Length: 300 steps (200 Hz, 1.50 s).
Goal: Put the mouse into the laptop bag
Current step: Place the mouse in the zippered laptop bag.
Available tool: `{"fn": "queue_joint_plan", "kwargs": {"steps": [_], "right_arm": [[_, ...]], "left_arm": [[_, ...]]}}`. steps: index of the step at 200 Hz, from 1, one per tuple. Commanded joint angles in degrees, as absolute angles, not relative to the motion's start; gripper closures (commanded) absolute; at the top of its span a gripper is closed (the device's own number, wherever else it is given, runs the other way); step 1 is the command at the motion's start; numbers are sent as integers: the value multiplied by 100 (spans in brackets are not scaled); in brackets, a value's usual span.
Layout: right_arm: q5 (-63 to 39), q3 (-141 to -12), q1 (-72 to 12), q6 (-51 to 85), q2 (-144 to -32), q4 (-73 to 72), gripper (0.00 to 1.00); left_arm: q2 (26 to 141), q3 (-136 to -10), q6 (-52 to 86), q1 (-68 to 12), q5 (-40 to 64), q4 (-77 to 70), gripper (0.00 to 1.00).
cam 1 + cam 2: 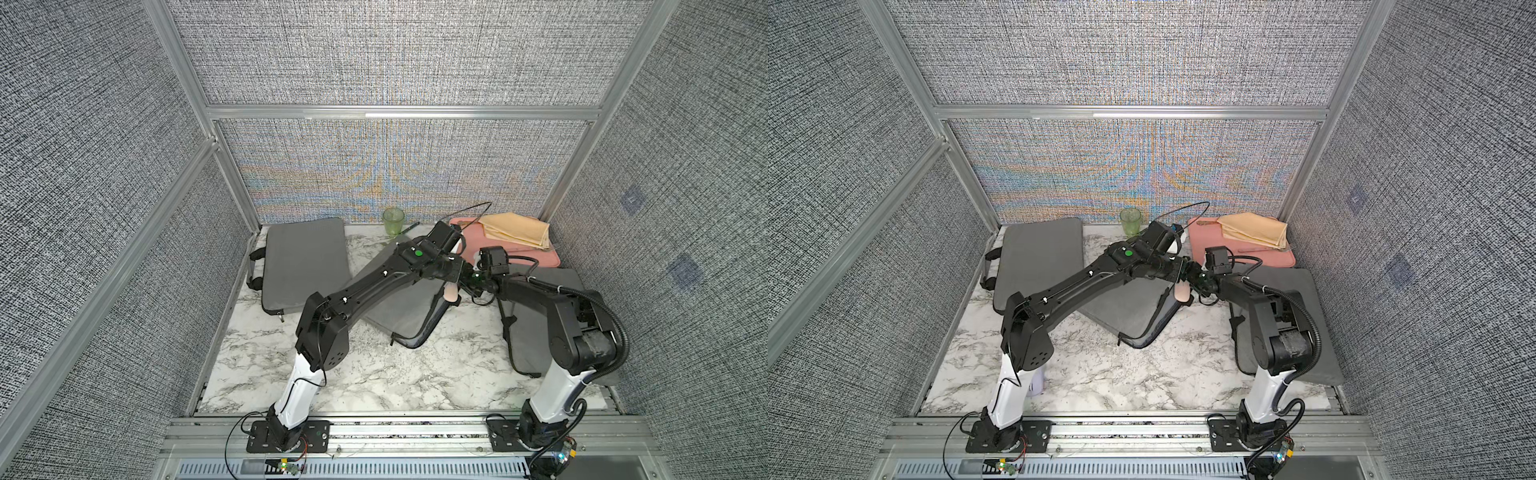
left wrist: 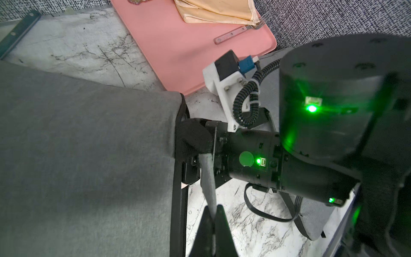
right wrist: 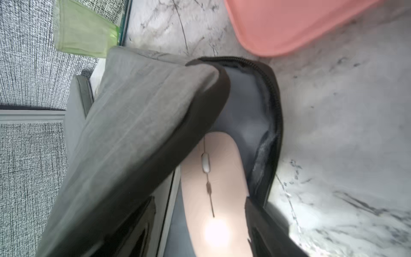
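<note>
At the unzipped mouth of the middle laptop bag (image 1: 399,311), found the pink mouse (image 3: 213,189) lying on the blue-grey lining just inside the black zipper rim (image 3: 274,106). Noted its front end tucked under the bag's raised top panel and its rear end uncovered. Found the left gripper (image 2: 213,214) clenched on a grey fabric strip (image 2: 208,178) at the bag's open edge, with the top panel lifted clear of the lining. Found the right gripper (image 3: 200,209) at the same opening, released, with its black fingers (image 3: 138,222) set either side of the mouse. Noted a gap on one side; could not determine contact on the opposite side. Behind the bag, against the back wall, noted a green cup (image 1: 393,220) standing upright. Behind and to the right of the bag, noted a pink tray (image 1: 536,261) carrying a folded yellow cloth (image 1: 515,230) and a fork (image 2: 240,32). Left of the bag, noted a second grey bag (image 1: 307,262), closed and flat. Could not confirm contact between the two, with the left arm crossing over the gap. Right of the bag, noted a third grey bag (image 1: 530,328), partly beneath the right arm. Recorded all items resting on the marble-patterned tabletop (image 1: 374,374).
</note>
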State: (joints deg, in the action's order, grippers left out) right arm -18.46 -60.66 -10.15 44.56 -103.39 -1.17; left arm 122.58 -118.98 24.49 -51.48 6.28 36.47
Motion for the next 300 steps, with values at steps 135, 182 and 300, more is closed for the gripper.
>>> {"fn": "queue_joint_plan", "kwargs": {"steps": [135,182,300], "right_arm": [[-1189,-4024,-844,3985,-8736,-632,86],[-1475,-4012,-851,3910,-9246,-906,100],[-1940,-5223,-1345,4104,-10257,-939,100]], "left_arm": [[12165,-11777,2628,-5115,949,3287,100],[12180,-11784,2697,-5106,1090,3184,100],[12161,-11786,2765,-5107,1209,3138,100]]}}
